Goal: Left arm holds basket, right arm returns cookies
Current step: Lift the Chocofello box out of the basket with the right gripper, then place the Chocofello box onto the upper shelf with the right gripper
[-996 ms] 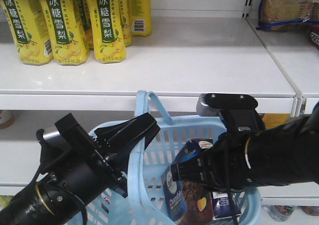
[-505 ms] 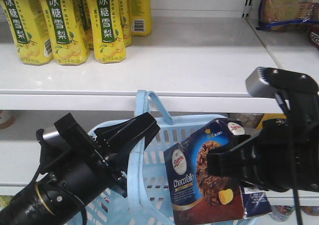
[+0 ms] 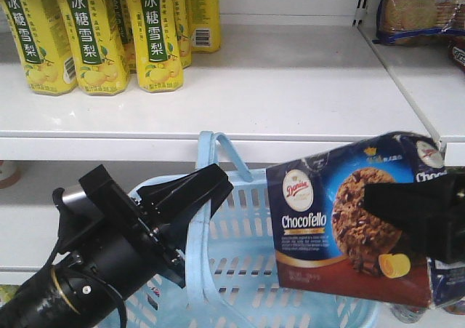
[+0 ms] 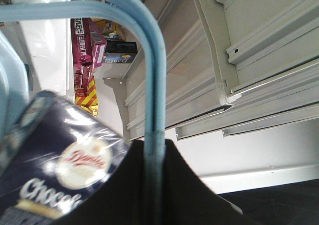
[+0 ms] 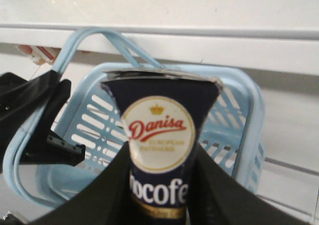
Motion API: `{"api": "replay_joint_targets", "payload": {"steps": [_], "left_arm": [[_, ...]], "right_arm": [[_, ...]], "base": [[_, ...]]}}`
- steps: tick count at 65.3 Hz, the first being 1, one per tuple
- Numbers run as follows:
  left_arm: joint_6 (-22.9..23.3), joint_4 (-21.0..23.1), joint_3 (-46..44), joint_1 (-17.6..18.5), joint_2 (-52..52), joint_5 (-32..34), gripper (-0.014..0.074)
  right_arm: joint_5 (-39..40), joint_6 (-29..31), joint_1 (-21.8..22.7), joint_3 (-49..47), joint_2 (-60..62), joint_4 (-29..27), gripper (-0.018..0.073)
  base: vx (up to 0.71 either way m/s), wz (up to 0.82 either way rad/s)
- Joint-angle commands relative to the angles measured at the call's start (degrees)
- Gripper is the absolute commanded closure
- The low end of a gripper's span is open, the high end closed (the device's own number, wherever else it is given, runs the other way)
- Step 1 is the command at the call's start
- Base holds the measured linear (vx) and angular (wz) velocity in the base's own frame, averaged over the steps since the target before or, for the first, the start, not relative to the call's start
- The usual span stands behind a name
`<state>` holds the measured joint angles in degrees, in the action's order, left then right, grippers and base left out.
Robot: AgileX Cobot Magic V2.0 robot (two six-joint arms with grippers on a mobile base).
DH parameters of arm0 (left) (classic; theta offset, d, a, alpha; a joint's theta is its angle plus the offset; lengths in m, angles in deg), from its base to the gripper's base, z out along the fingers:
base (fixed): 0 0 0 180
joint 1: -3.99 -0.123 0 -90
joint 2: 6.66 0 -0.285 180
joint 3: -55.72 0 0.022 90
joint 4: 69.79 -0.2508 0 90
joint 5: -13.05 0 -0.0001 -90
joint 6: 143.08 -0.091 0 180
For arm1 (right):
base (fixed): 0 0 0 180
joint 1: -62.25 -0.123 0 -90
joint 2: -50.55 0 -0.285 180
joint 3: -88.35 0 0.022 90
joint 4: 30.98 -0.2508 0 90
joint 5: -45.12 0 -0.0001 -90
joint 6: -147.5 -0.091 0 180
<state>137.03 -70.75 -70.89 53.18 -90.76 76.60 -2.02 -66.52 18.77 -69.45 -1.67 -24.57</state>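
Above the basket [image 3: 247, 270] in the front view, the Chocofello cookie carton [image 3: 349, 226] now hangs clear of the rim, lifted out over the last second and pinched in the right gripper [image 3: 418, 215]; shelving comes next. The basket looks empty. Left wrist view: the left gripper [image 4: 154, 185] clamps one hoop handle [image 4: 152, 75]. Right wrist view: black fingers [image 5: 112, 185] flank the carton [image 5: 158, 140] over the empty basket [image 5: 244, 110].

"Danisa Chocofello" on cookies [image 3: 349, 222]
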Motion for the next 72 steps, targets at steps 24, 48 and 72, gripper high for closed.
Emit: {"api": "replay_joint_targets", "payload": {"steps": [24,48,72], "left_arm": [[-0.4,2.1,-1.6,-0.1,1.7,8.7,0.0599],[-0.4,2.1,-1.6,-0.1,1.7,8.7,0.0599],[-0.4,2.1,-1.6,-0.1,1.7,8.7,0.0599]], "right_arm": [[17.1,-5.5,0.1,-4.7,0.5,25.0,0.0566],[19.8,-23.5,0.1,-6.8,-6.0,52.2,0.0566],[14.4,-52.5,0.4,-6.8,-14.8,81.2,0.0566]], "base": [[0.00,0.00],[0.00,0.00],[0.00,0.00]]}}
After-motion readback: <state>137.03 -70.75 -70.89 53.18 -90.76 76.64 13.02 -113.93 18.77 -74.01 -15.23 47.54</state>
